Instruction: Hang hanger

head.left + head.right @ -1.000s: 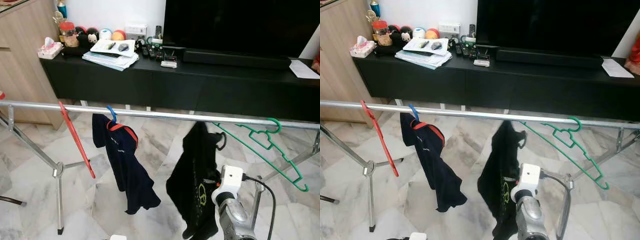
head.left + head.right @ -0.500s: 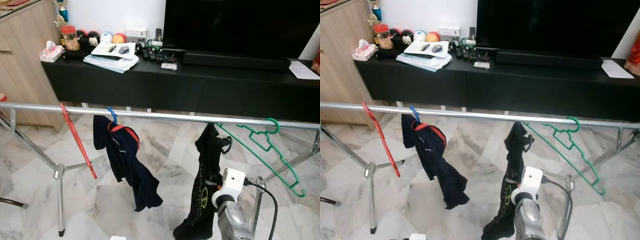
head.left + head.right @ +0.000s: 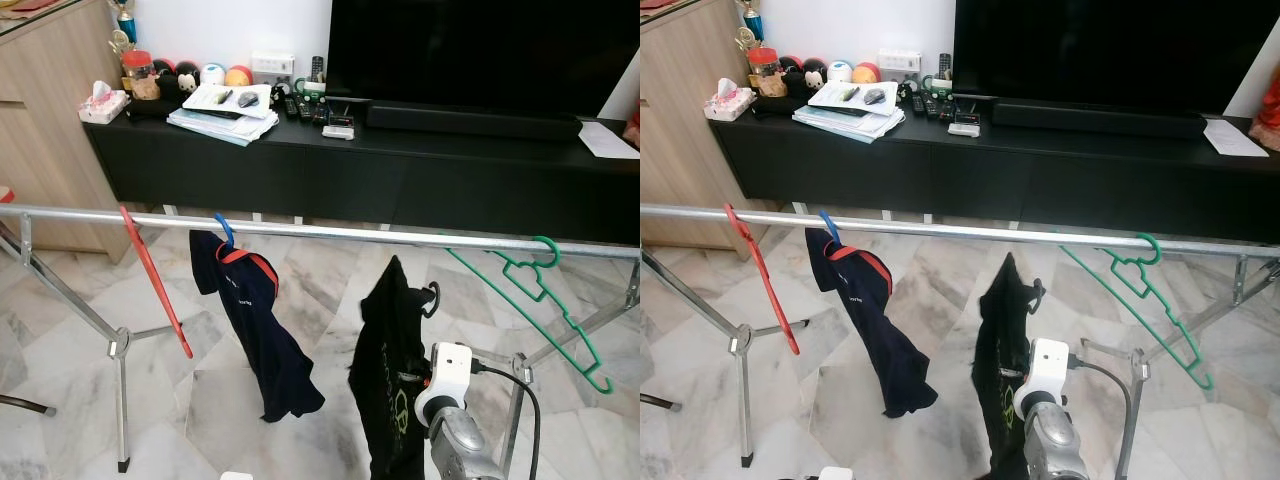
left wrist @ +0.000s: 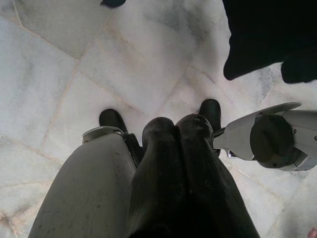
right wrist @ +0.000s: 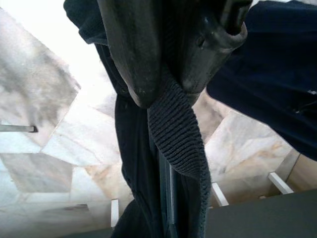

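Observation:
A black garment hangs on a black hanger whose hook is in the air below the silver rail, not touching it. My right arm holds it from below. In the right wrist view my right gripper is shut on the garment's ribbed collar and the hanger. My left gripper hangs shut with nothing in it, pointing down at the marble floor.
On the rail hang a red hanger, a blue hanger with a navy shirt, and a green hanger at the right. A black TV console stands behind. The rack's legs stand on the floor.
The black garment and its hanger have moved left and a little lower, away from the rail, and turned. My right arm shifted left with them.

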Tool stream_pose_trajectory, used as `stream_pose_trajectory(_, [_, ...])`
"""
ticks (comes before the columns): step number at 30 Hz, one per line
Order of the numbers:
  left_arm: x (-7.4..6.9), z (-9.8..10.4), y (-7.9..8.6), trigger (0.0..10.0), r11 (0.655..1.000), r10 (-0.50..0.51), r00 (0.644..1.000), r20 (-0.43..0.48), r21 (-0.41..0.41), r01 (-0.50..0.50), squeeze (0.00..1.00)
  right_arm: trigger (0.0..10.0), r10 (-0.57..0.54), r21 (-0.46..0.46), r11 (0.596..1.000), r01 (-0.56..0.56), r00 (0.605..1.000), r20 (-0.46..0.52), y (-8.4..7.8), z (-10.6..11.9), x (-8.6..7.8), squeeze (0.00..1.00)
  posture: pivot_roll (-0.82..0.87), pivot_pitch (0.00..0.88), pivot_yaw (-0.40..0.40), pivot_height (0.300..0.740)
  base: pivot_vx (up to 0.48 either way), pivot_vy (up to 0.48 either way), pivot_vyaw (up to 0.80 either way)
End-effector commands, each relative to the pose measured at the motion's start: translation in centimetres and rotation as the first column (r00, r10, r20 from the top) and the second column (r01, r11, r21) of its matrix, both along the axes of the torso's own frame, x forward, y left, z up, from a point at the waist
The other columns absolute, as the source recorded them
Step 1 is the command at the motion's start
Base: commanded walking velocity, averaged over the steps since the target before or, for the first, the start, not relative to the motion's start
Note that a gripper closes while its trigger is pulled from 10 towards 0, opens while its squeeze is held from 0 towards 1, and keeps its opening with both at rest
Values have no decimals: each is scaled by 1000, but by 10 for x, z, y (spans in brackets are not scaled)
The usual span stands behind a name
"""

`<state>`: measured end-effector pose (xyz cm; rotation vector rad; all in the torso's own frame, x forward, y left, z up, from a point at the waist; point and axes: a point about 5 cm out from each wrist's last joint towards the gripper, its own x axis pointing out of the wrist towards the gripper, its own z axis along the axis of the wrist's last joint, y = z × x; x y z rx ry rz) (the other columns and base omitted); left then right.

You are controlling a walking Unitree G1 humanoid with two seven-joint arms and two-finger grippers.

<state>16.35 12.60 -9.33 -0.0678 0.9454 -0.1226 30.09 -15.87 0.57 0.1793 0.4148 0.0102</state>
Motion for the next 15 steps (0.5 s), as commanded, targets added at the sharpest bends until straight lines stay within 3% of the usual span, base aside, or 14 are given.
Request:
stream_pose_trajectory(1, [-26,-11,0,10000,1000,-12,994,-106,2,12,0,10000,-11,-13,1000,11,999,37,-5,10,8,0,17,108,-28,740,0,0,0])
stream_pose_trajectory(4, [-26,-11,0,10000,1000,-13,994,-106,2,13,0,10000,-15,-20,1000,16,999,43,-6,11,9,0,15,109,-27,740,0,0,0])
stream_pose_trajectory(15, [-26,-11,0,10000,1000,-14,995,-103,-1,14,0,10000,-13,-15,1000,14,999,46,-3,11,10,0,20,113,-27,740,-260,0,0])
